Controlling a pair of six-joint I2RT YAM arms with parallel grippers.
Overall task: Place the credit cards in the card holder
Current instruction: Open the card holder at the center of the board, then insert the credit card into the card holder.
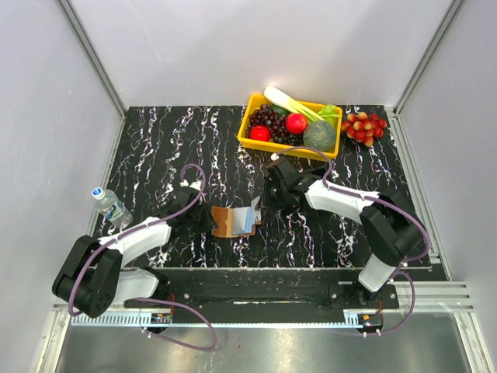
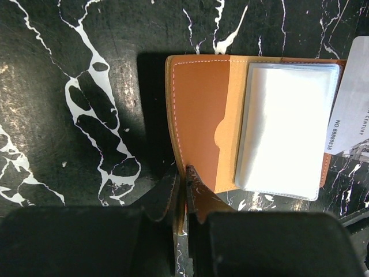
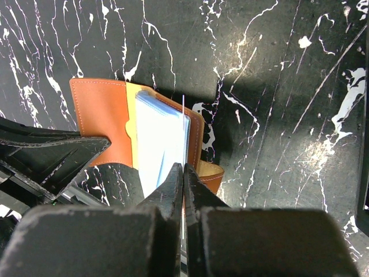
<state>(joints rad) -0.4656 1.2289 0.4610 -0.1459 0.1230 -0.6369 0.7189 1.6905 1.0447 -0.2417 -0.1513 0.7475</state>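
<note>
Clamping left edge of open brown leather-like card holder (image 2: pixel 199 115) w/ left hand (image 2: pixel 184 193), mid bench (image 1: pixel 155 148); pinching thin pale plastic card (image 2: pixel 351 104) edge-on in right hand (image 3: pixel 183 173), over clear sleeves (image 2: pixel 285 127). Risk of missing slot, buckling sleeves, or dragging holder from grip if pushed askew.

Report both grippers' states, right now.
Left gripper: shut on the card holder, pinching the edge of its open flap.
Right gripper: shut on a credit card, held edge-on.
</note>
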